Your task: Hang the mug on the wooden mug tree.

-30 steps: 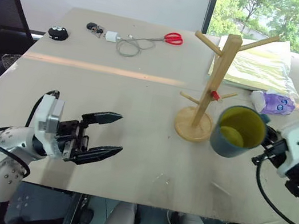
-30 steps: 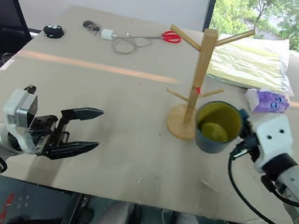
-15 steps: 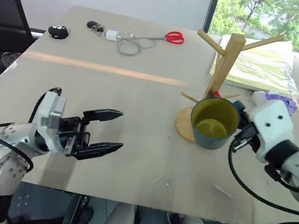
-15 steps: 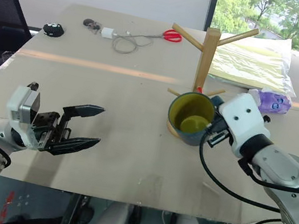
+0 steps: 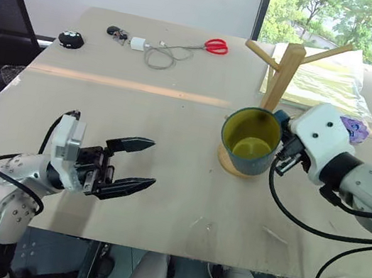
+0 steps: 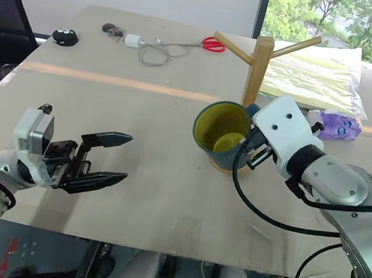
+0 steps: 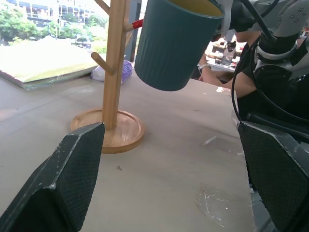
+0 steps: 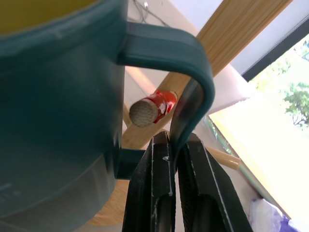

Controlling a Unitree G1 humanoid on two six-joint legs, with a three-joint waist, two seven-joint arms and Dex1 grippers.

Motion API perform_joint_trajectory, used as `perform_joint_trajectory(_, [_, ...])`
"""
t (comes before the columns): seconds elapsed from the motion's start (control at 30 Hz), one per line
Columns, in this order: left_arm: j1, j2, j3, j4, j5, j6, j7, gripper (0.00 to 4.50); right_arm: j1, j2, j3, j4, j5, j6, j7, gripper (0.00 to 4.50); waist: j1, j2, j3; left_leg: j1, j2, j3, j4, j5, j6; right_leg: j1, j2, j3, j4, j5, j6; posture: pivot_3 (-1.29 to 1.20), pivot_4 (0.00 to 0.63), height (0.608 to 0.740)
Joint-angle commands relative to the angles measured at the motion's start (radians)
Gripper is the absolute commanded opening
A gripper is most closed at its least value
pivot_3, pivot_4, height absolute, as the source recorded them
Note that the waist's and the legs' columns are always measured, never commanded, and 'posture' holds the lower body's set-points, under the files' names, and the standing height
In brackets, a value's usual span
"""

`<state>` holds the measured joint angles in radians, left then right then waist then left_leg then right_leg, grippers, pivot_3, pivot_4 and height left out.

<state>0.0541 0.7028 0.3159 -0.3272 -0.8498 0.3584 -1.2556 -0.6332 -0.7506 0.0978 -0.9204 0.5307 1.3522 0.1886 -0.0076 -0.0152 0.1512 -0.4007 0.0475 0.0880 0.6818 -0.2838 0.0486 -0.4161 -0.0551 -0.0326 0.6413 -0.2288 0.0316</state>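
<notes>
The right hand (image 8: 169,193) carries the mug (image 5: 249,140) clear of the table (image 5: 171,143), its two black fingers pinched tight on the loop handle, directly in front of the wooden mug tree (image 5: 276,83). The mug's yellow-green mouth tilts up toward the head camera, and its body hides the stand's lower post and most of the round base.

The right wrist view gives the closest look: a peg with a red-marked end (image 8: 150,109) shows through the loop of the handle, its tip pointing at the opening (whether it has begun to enter the loop cannot be judged from this angle). In the left wrist view the mug hangs in the air beside the post, well above the disc base, touching nothing but the fingers on its handle.

The left hand (image 5: 129,167) is held low over the near side of the table with its fingers spread wide and empty, well apart from the stand.

As a reading of progress, the pick-up and carry look complete and the handle is roughly lined up with a peg. Still to come are threading the loop over the peg, letting the mug settle, and releasing. The tight clearance between peg tip and handle is the likely sticking point.
</notes>
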Motion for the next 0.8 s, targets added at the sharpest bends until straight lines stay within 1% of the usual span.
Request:
perform_joint_trajectory(0.03, [0.015,-0.004,0.026,-0.050,-0.022,-0.004,0.016,4.50,-0.074,0.026,0.063,0.085,-0.078,0.019,-0.046,0.03,-0.006,0.000,0.000,0.000,0.000,0.000,0.000,0.000,0.000,0.000,0.000,0.000,0.000,0.000,0.000,0.00,0.150,0.740])
perform_joint_trajectory(0.1, [0.024,-0.010,0.027,-0.058,-0.025,-0.007,0.023,4.50,-0.087,0.036,0.078,0.113,-0.092,0.023,-0.044,0.03,-0.006,0.000,0.000,0.000,0.000,0.000,0.000,0.001,-0.001,0.000,0.000,0.000,0.000,0.000,0.000,0.00,0.150,0.740])
perform_joint_trajectory(0.13, [0.027,-0.013,0.029,-0.062,-0.028,-0.009,0.028,4.50,-0.084,0.037,0.078,0.114,-0.091,0.030,-0.035,0.59,-0.006,0.000,0.000,0.000,0.000,0.000,0.000,0.002,-0.003,0.000,0.000,0.000,0.000,0.000,0.000,0.00,0.150,0.740])
perform_joint_trajectory(0.17, [0.030,-0.017,0.031,-0.065,-0.033,-0.010,0.031,4.50,-0.078,0.037,0.071,0.112,-0.089,0.035,-0.027,0.81,-0.006,0.000,0.000,0.000,0.000,0.000,0.000,0.002,-0.003,-0.001,0.000,0.000,0.000,0.000,0.000,0.00,0.150,0.740])
perform_joint_trajectory(0.23, [0.034,-0.024,0.039,-0.071,-0.052,-0.008,0.035,4.50,-0.054,0.047,0.019,0.096,-0.068,0.034,0.001,1.60,-0.003,0.000,0.000,-0.001,0.000,0.000,0.000,0.002,-0.003,-0.001,0.000,0.000,0.000,0.000,0.000,0.00,0.150,0.740])
perform_joint_trajectory(0.27, [0.037,-0.028,0.045,-0.074,-0.061,-0.008,0.036,4.50,-0.040,0.053,-0.014,0.081,-0.052,0.024,0.021,2.15,-0.003,0.000,0.000,-0.001,0.000,-0.001,-0.001,0.002,-0.003,0.000,0.000,-0.001,0.000,0.000,0.000,0.00,0.150,0.740])
perform_joint_trajectory(0.3, [0.042,-0.029,0.052,-0.075,-0.071,-0.007,0.031,4.50,-0.020,0.062,-0.060,0.061,-0.027,0.018,0.049,2.53,-0.003,0.000,0.000,-0.001,0.000,-0.001,-0.001,0.002,-0.003,-0.001,0.000,-0.001,0.000,0.000,0.000,0.00,0.150,0.740])
perform_joint_trajectory(0.37, [0.048,-0.035,0.066,-0.073,-0.089,-0.007,0.030,4.50,0.039,0.065,-0.160,0.021,0.025,-0.010,0.116,3.56,-0.004,0.000,0.000,-0.002,0.000,-0.001,-0.001,0.002,-0.003,-0.001,0.000,-0.001,-0.001,0.001,0.002,0.00,0.150,0.740])
perform_joint_trajectory(0.4, [0.051,-0.035,0.071,-0.071,-0.095,-0.005,0.029,4.50,0.076,0.074,-0.226,0.005,0.062,-0.020,0.155,3.56,-0.002,0.000,0.000,-0.002,0.000,-0.001,-0.001,0.002,-0.003,-0.001,0.000,-0.001,-0.001,0.001,0.003,0.00,0.150,0.740])
perform_joint_trajectory(0.5, [0.062,-0.032,0.076,-0.054,-0.091,-0.013,0.011,4.50,0.188,0.034,-0.368,-0.015,0.109,-0.080,0.250,3.56,-0.003,0.000,0.000,-0.002,0.000,-0.002,-0.002,0.001,-0.002,0.000,0.000,-0.002,-0.002,0.001,0.003,0.00,0.150,0.740])
perform_joint_trajectory(0.57, [0.069,-0.030,0.079,-0.031,-0.080,-0.018,0.001,4.50,0.256,0.032,-0.475,-0.002,0.148,-0.116,0.299,3.56,-0.003,0.000,0.000,-0.001,0.000,-0.001,-0.002,-0.001,0.001,0.000,0.000,-0.001,-0.001,0.001,0.003,0.00,0.150,0.740])
perform_joint_trajectory(0.63, [0.077,-0.029,0.080,-0.004,-0.053,-0.022,0.013,4.50,0.359,0.020,-0.570,0.007,0.166,-0.179,0.366,3.56,-0.003,0.000,0.000,-0.001,0.000,-0.001,-0.002,-0.001,0.001,0.000,0.000,-0.001,-0.001,0.001,0.002,0.00,0.150,0.740])
perform_joint_trajectory(0.67, [0.083,-0.027,0.081,0.011,-0.036,-0.024,0.021,4.50,0.429,0.018,-0.607,0.012,0.164,-0.230,0.410,3.56,0.000,-0.001,0.000,0.000,0.000,-0.001,-0.002,-0.001,0.001,0.000,0.000,-0.001,-0.001,0.000,0.002,0.00,0.150,0.740])
perform_joint_trajectory(0.73, [0.099,-0.020,0.082,0.053,0.020,-0.026,0.055,4.50,0.623,0.022,-0.677,0.035,0.130,-0.365,0.524,3.56,0.004,-0.001,0.000,0.001,0.000,-0.002,-0.002,-0.001,0.001,0.001,0.001,-0.002,-0.001,-0.001,0.001,0.00,0.150,0.740])
perform_joint_trajectory(0.8, [0.111,-0.013,0.080,0.074,0.055,-0.022,0.079,4.50,0.751,0.029,-0.708,0.066,0.097,-0.477,0.591,3.56,0.007,-0.001,0.000,0.001,-0.001,-0.002,-0.003,-0.001,0.001,0.002,0.001,-0.001,-0.001,-0.001,0.002,0.00,0.150,0.740])
